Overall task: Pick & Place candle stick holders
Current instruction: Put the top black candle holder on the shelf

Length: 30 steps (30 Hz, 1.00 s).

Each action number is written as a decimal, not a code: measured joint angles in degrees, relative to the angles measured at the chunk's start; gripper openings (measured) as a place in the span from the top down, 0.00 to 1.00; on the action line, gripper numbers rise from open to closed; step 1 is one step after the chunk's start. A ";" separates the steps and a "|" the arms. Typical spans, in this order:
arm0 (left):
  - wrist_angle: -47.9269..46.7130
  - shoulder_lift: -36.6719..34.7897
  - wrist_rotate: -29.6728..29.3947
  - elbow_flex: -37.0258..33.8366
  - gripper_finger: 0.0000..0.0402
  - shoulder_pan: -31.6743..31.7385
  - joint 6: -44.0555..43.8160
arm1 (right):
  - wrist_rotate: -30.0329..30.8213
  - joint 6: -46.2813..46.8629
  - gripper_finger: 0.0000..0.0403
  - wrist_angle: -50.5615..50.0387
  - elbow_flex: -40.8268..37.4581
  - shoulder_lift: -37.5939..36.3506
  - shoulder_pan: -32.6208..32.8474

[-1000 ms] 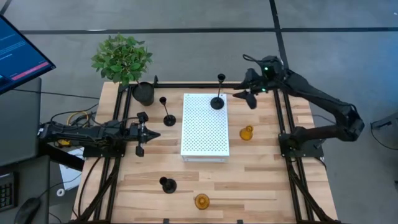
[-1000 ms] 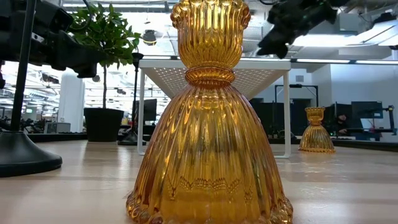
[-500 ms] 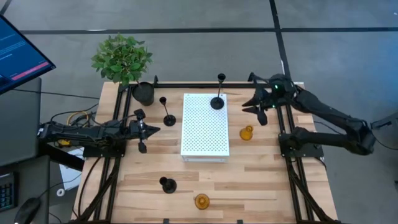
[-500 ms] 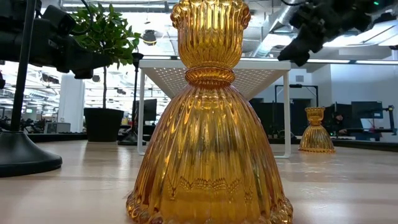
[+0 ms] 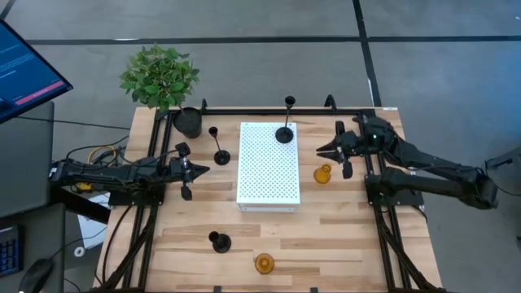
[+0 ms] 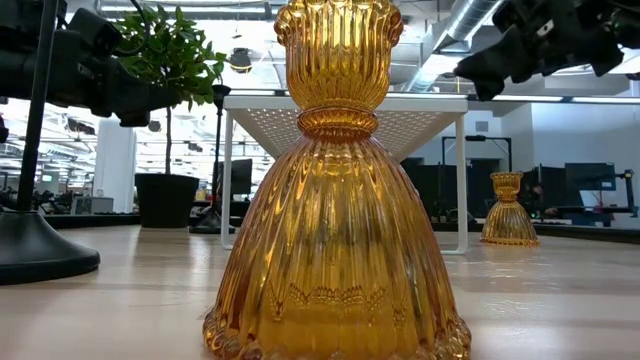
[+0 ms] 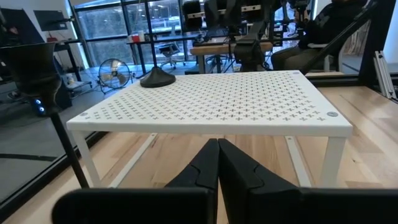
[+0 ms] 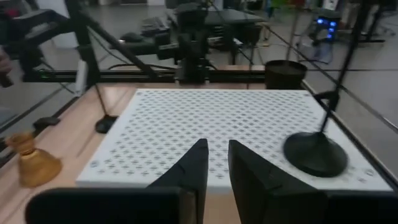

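One tall black candle holder [image 5: 285,130] stands on the white rack [image 5: 268,167]. Right gripper [image 5: 335,150], fingers slightly apart, hovers near an amber holder [image 5: 323,173] on the worktop [image 5: 326,228]. Left gripper [image 5: 195,172] is closed, empty.

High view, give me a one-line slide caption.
Right gripper hovers near an amber holder; left gripper waits beside the white rack.

Left arm is raised and stretched out from the left side of the desk, pointing toward its middle; left gripper [image 5: 184,172] has its fingers [image 7: 202,169] pressed together, nothing between them. Right arm reaches in from the right side, elbow bent; right gripper [image 5: 335,151] raised, fingers [image 8: 191,167] slightly parted, empty.
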 joint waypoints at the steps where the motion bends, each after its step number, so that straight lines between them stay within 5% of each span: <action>1: 0.00 0.00 0.00 0.00 0.98 -0.02 0.00 | 0.02 0.00 0.87 0.44 -0.32 0.00 0.69; 12: 0.02 2.20 -1.41 0.00 0.95 0.00 -0.15 | 0.11 -0.15 0.87 3.98 -2.08 0.00 4.10; 24: 10.00 14.65 -8.47 0.00 0.71 -0.02 -0.11 | 0.19 -0.17 0.87 4.07 -2.08 0.00 4.09; 30: 14.78 20.92 -18.32 0.00 0.57 0.14 0.02 | 0.21 -0.43 0.87 4.07 -2.08 0.02 4.08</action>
